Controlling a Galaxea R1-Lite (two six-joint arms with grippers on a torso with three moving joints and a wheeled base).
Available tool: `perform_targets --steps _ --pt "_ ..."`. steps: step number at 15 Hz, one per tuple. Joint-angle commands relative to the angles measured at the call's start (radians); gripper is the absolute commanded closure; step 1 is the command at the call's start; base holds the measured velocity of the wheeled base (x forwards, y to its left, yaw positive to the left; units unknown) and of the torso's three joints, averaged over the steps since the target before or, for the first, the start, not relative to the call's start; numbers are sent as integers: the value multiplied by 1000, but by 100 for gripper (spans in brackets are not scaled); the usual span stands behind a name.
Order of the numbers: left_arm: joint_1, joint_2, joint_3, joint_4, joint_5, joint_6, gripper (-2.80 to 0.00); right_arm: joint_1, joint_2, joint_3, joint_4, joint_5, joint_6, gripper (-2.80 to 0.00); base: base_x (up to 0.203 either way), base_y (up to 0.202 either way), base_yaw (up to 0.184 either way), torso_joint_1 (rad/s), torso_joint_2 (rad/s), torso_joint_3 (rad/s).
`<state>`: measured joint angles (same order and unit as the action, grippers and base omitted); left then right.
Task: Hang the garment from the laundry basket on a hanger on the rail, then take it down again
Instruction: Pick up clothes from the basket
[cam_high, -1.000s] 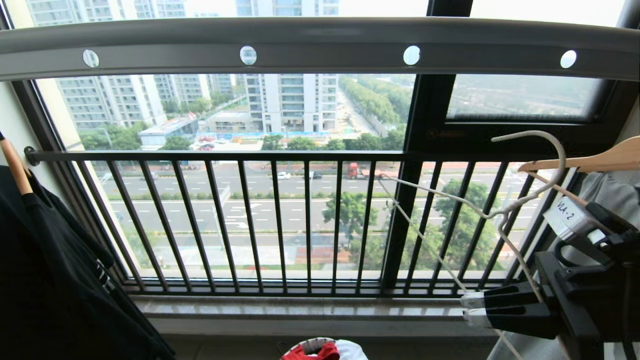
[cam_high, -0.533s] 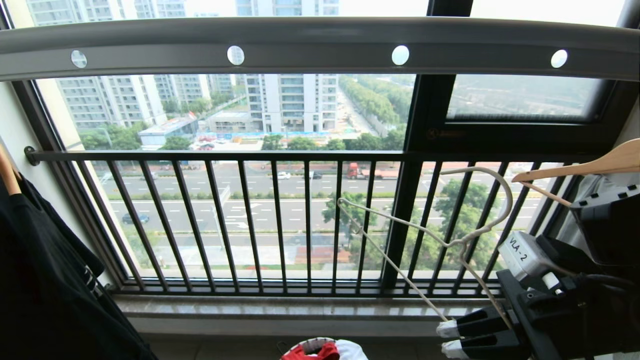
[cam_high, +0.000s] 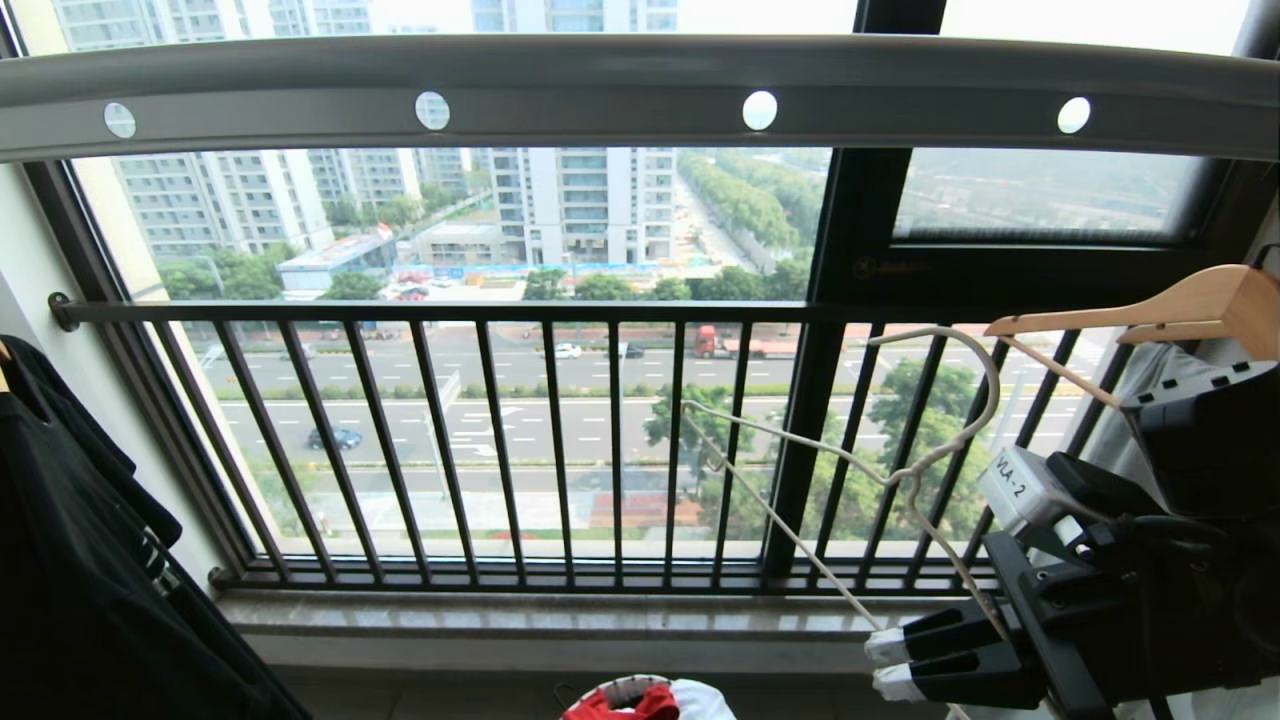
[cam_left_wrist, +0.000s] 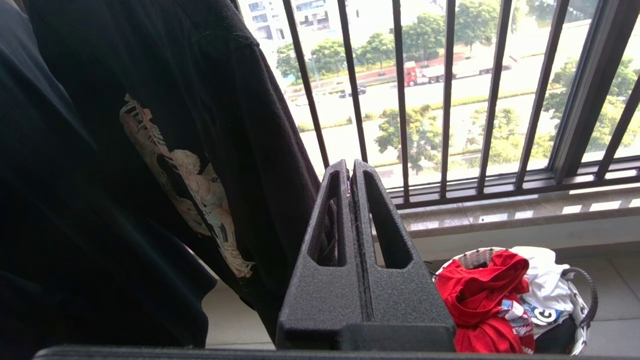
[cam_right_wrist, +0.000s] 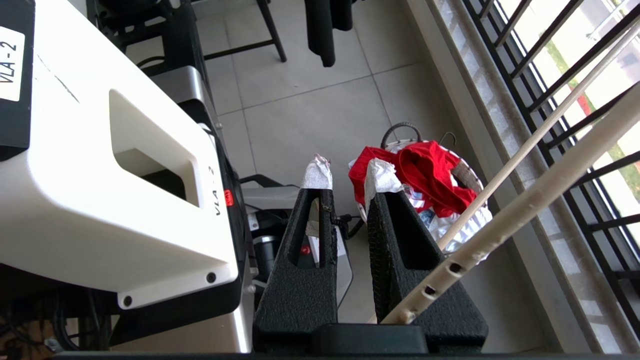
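Bringing the hanger (cam_high: 905, 478) down to the red shirt (cam_high: 625, 705) looks like the step in hand, since nothing is threaded onto it yet. In the head view the right gripper (cam_high: 885, 665) sits at about 4 o'clock. Its jaws are narrow and carry the hanger by one of its shoulder arms, with the hook tilted up toward 1 o'clock. The shirt lies crumpled in the basket (cam_right_wrist: 467, 175) at 6 o'clock, on the floor under the window sill, with a white garment (cam_left_wrist: 542, 285) bunched against it.

To do this well, the arm should probably lower the hanger with one shoulder end pointing down at the basket, so that end meets the shirt first. The hook ought to stay clear of the window bars and of the wooden hanger (cam_high: 1150, 310) at 3 o'clock, which is close by. The grip is on thin wire, so a slow descent would lessen the chance of the hanger swivelling in the jaws.

The left gripper (cam_left_wrist: 351, 167) is pressed together and empty, parked beside the black T-shirt (cam_left_wrist: 150, 125) at 8 o'clock. It will likely be needed to lift the collar. The rail (cam_high: 640, 90) runs across 12 o'clock.
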<state>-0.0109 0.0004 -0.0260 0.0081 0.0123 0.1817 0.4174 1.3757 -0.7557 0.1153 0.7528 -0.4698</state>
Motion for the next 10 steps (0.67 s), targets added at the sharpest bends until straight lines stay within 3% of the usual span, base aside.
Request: perform_targets --steps 1,10 --pt "0 0 0 0 0 1 0 -3 -2 -1 1 3 -4 0 0 0 0 0 0 0" --pt "0 0 0 0 1 1 0 -5 -17 7 1 2 -6 0 0 0 0 0 0 0"
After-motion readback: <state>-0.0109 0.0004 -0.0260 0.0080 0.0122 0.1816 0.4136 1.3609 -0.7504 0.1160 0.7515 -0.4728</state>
